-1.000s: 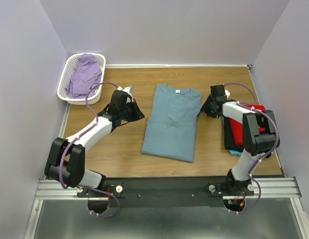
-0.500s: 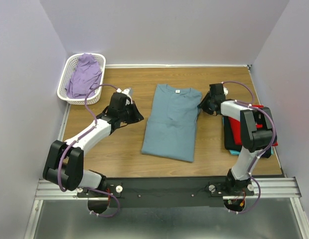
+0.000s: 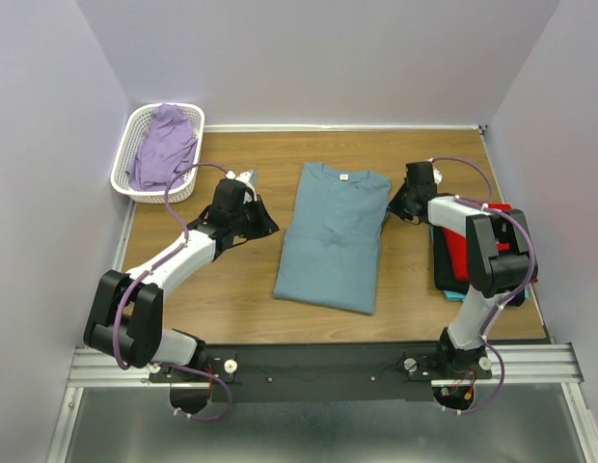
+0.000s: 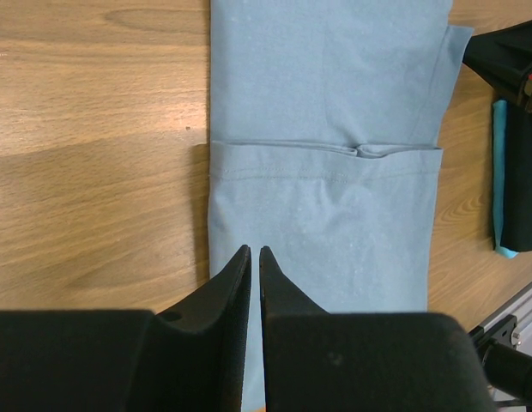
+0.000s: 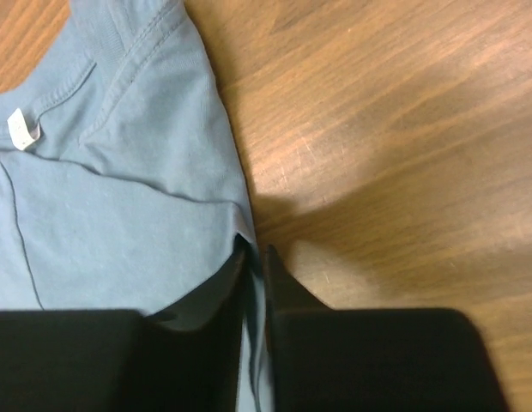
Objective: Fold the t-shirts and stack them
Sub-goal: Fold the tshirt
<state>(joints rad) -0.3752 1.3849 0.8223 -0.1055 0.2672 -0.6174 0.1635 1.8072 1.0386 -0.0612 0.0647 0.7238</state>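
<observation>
The dusty blue-grey t-shirt (image 3: 330, 241) lies flat mid-table, collar and white neck label (image 3: 344, 177) at the far end. My right gripper (image 3: 393, 204) sits at its right edge near the sleeve. In the right wrist view this gripper (image 5: 256, 249) is shut on a fold of that shirt's edge (image 5: 120, 189). My left gripper (image 3: 268, 224) hovers at the shirt's left edge. Seen from its wrist, it (image 4: 256, 249) is shut to a thin slit over the cloth (image 4: 335, 103), pinching nothing visible. A red t-shirt (image 3: 457, 256) lies folded at the right on a black one (image 3: 455, 295).
A white lattice basket (image 3: 121, 174) holding purple cloth (image 3: 164, 145) stands at the back left corner. Walls close in the table on three sides. The right arm reaches over the red stack. Bare wood lies between the shirt and the left arm.
The right gripper's jaws have closed onto the blue-grey shirt's right edge after shifting slightly toward it. The left arm has barely moved.
</observation>
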